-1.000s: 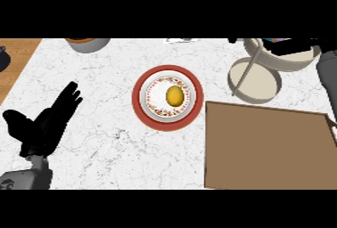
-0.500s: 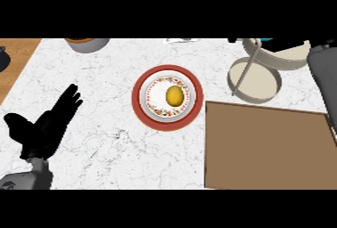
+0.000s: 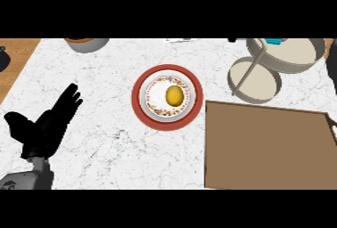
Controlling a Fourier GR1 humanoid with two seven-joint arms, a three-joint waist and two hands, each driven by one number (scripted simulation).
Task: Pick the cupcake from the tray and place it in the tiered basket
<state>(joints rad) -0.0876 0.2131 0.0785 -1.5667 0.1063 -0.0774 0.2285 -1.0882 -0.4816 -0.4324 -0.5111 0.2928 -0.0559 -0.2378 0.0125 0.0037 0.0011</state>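
Right arm [image 3: 331,67] rightward, beside tiered basket [image 3: 289,55]

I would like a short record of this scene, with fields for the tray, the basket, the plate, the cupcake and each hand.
tray: brown tray at the lower right of the counter, nothing visible on it
tiered basket: tiered basket at the upper right, beyond the tray
plate: red-rimmed plate at the middle, holding a yellow oval item
cupcake: not clearly visible
left hand: left hand open, resting at the lower left
right hand: not in view
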